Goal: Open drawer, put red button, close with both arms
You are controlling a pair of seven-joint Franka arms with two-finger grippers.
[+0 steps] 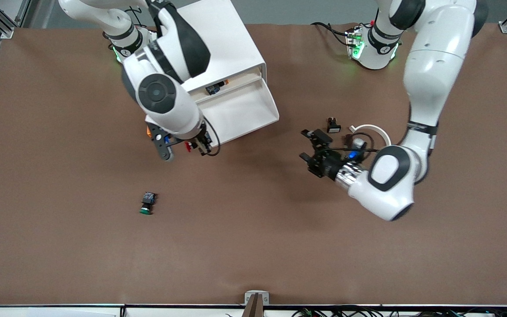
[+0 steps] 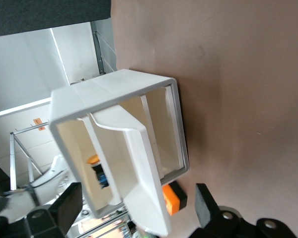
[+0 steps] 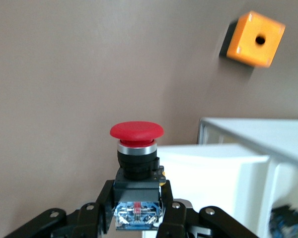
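My right gripper (image 1: 194,146) is clamped on the red button (image 3: 136,131), holding it in the air just off the pulled-out drawer's (image 1: 240,115) front corner. My left gripper (image 1: 313,147) hangs with its fingers spread wide and nothing between them, over bare worktop (image 1: 253,229) beside the cabinet (image 1: 227,42).

The right arm (image 1: 165,92) hides part of the cabinet (image 1: 231,53); a small orange block (image 3: 255,38) looks blurred.

My right gripper (image 3: 138,210) clamps the red button (image 3: 136,148) sideways beside the cabinet's pulled-out white drawer (image 1: 240,110).
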